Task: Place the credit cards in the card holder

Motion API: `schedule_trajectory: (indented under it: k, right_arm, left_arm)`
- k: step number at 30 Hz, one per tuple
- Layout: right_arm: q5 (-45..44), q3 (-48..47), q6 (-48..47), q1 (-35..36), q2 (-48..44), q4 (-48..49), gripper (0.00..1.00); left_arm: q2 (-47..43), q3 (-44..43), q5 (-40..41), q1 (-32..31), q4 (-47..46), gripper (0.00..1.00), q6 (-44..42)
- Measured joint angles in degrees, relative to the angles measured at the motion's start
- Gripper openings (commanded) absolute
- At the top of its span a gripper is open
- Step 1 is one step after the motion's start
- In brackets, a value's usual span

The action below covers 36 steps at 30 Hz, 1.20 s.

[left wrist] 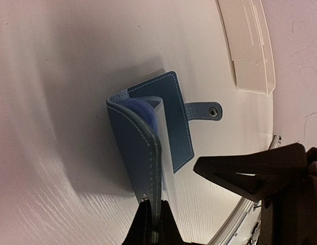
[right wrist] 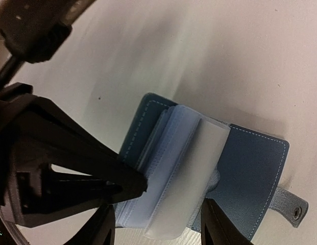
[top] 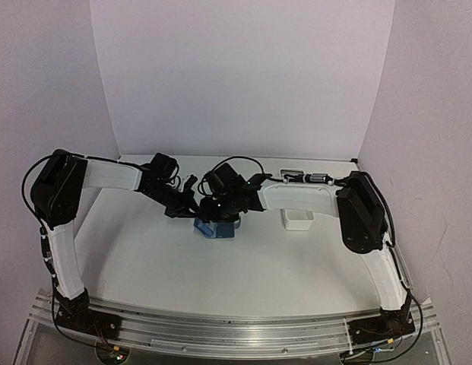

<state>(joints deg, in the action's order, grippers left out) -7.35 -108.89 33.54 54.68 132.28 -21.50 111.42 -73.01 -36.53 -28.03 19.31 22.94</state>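
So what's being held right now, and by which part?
The left gripper pinches the small dark-blue folding card holder by the free edge of its lifted cover. The right gripper stands open astride its clear sleeves, holding nothing.

Nothing readable from where I stand: no lettering, brand, number or sign, even on the dark-blue stitched folding card holder (left wrist: 171, 115).
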Motion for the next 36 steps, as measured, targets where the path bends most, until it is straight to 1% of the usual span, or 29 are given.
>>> schedule_trajectory:
  k: [3, 7, 10, 12, 15, 19, 21, 28, 32, 36]
  right_arm:
    - [1.2, 0.8, 0.2, -0.4, 0.3, 0.3, 0.52]
    - [3.0, 1.8, 0.8, -0.8, 0.8, 1.6, 0.54]
    - [4.2, 1.9, 1.1, -1.1, 1.2, 2.1, 0.47]
    - [4.6, 1.9, 1.4, -1.2, 1.6, 2.8, 0.38]
    - [5.2, 2.1, 2.2, -1.2, 1.8, 4.2, 0.30]
    - [5.8, 2.6, 2.8, -1.3, 1.8, 5.7, 0.29]
    - [6.1, 2.8, 3.2, -1.4, 1.8, 6.1, 0.26]
    - [5.9, 5.7, 5.9, -1.8, 1.9, 8.9, 0.18]
    - [4.4, 10.0, 7.6, -3.8, 1.9, 9.1, 0.12]
    - [4.1, 11.0, 8.2, -4.6, 1.7, 10.1, 0.08]
  left_arm:
    - [0.0, 0.0, -0.6, 0.0, -0.3, 0.00, 0.1]
    - [0.0, 0.1, -1.3, 0.1, -0.4, 0.00, 0.1]
    - [0.0, 0.6, -1.3, 0.1, -0.4, 0.00, 0.2]
    - [0.0, 0.7, -1.3, 0.2, -0.5, 0.00, 0.1]
    - [0.0, 0.8, -1.2, 0.3, -0.8, 0.00, 0.1]
    - [0.0, 0.8, -1.1, 0.3, -1.3, 0.00, 0.1]
    - [0.0, 0.9, -1.0, 0.3, -1.5, 0.00, 0.1]
    - [0.0, 1.2, -0.9, 0.4, -1.7, 0.00, -0.2]
    - [0.0, 1.2, -1.8, 0.4, -1.7, 0.00, -0.4]
    - [0.0, 1.2, -2.0, 0.4, -1.8, 0.00, -0.8]
